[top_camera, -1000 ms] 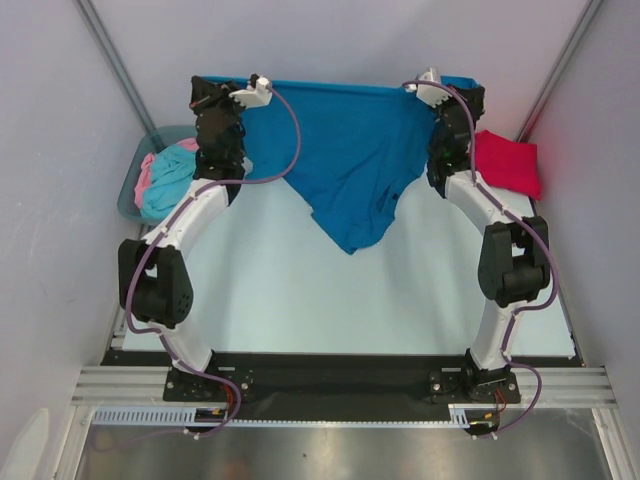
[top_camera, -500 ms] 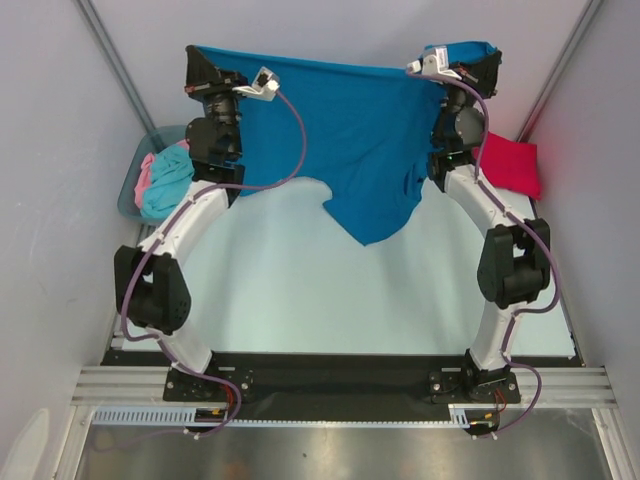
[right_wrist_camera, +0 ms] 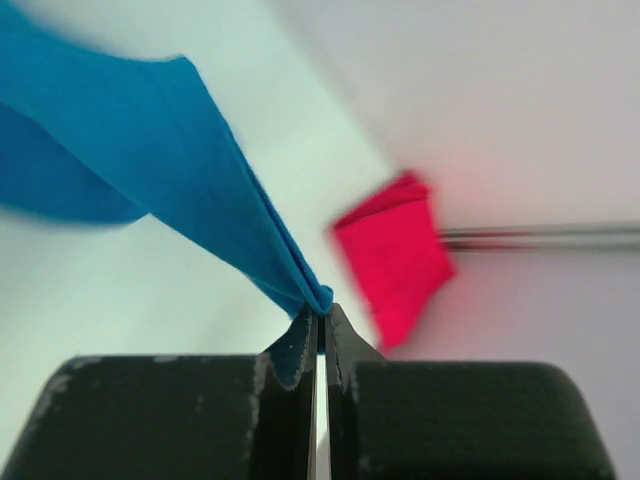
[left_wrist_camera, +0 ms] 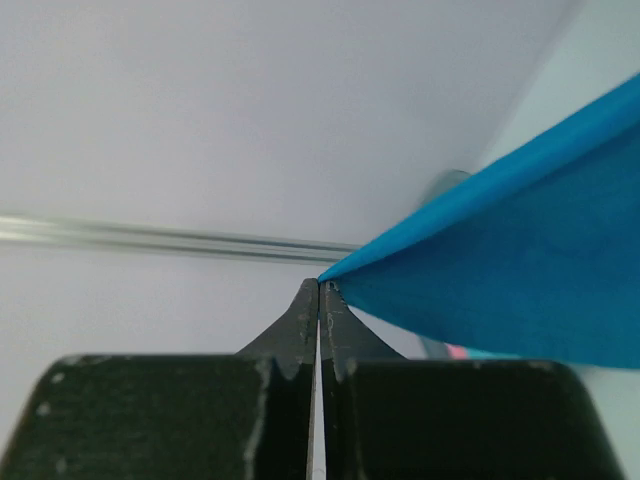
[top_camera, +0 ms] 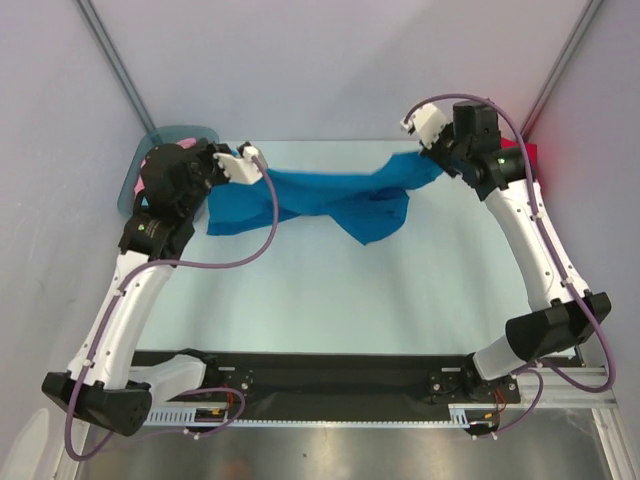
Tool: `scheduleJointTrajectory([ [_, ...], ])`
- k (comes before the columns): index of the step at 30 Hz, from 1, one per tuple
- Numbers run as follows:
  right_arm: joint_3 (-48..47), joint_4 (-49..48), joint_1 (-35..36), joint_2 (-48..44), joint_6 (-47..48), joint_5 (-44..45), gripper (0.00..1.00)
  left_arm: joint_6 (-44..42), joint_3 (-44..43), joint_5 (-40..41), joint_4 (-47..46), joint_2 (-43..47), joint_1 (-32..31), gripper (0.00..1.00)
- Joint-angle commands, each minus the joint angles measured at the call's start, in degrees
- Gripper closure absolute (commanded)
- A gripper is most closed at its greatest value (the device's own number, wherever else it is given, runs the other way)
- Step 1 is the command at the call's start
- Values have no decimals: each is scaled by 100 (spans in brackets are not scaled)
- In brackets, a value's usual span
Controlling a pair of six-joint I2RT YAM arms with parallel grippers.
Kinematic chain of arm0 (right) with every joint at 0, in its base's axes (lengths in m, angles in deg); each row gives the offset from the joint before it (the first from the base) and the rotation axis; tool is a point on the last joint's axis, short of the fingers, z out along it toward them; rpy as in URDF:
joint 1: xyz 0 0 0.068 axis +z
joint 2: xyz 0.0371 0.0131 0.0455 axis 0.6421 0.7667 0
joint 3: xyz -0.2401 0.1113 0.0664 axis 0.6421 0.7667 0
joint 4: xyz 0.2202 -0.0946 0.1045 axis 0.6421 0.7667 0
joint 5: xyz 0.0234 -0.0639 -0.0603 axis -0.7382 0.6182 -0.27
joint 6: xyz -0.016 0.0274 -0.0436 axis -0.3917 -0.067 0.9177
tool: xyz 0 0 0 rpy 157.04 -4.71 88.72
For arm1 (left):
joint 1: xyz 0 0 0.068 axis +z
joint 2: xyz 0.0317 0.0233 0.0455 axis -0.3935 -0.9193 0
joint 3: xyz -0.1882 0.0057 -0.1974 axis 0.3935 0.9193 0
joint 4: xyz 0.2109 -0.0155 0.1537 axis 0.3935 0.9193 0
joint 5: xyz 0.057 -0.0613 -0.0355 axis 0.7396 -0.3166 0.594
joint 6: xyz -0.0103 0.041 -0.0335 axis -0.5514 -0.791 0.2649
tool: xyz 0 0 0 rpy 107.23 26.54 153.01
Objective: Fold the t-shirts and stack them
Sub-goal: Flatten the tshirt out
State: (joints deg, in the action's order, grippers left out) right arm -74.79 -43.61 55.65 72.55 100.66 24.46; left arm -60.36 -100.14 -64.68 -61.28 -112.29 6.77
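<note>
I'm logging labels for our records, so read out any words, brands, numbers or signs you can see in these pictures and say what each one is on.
No text can be read in any view.
The deep blue cloth t-shirt, pinched by the left gripper and the right gripper, shows plain fabric with no print or tag.
The bright red cloth t-shirt is blurred and shows no lettering.
</note>
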Motion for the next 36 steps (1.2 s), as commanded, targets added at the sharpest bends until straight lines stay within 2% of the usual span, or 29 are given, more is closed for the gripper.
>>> scheduleJointTrajectory([
  [1,-705,3721,108,-45,-164,-1226,100,513,-550,-880,2689,26,-30,100],
  [3,-1160,4464,196,68,-24,-1570,100,557,-744,-1188,3130,218,-30,100],
  [6,-1566,4530,223,-228,229,-1492,100,583,-972,-1452,3263,404,32,100],
  [10,-2348,4530,188,77,-31,-1377,100,855,-1525,-1689,3421,195,102,100],
  [13,-2237,4538,257,-53,-128,-1867,100,812,-2201,-2155,4009,36,102,100],
  [16,-1973,4539,450,-334,-199,-1957,100,706,-2615,-2375,4555,-61,102,100],
  [20,-2121,4538,512,-397,-313,-1975,100,811,-3266,-1972,4259,-210,102,100],
  [24,-2929,4530,504,-125,-436,-1966,100,1004,-3723,-1979,4108,-412,102,100],
  [27,-2932,4460,452,130,-489,-1914,100,927,-3576,-2068,4134,-535,102,100],
  [29,-2371,3820,346,78,-332,-1634,100,804,-3057,-1919,4046,-588,102,100],
  [30,-1480,3296,267,-131,-296,-1371,100,646,-2873,-1883,3976,-667,120,100],
  [31,-1045,2264,145,-246,-165,-1160,100,549,-2410,-1874,3897,-694,163,100],
  [33,-27,872,117,-509,46,-458,100,452,-1811,-1594,3064,-746,286,100],
  [34,649,-249,-48,-493,448,-194,100,399,-1303,-1463,2818,-895,330,99],
  [35,951,-791,-93,-389,608,53,100,407,-1089,-1209,2111,-1001,374,100],
  [36,1076,-1205,-181,-266,732,160,100,407,-965,-1067,1904,-1150,427,99],
])
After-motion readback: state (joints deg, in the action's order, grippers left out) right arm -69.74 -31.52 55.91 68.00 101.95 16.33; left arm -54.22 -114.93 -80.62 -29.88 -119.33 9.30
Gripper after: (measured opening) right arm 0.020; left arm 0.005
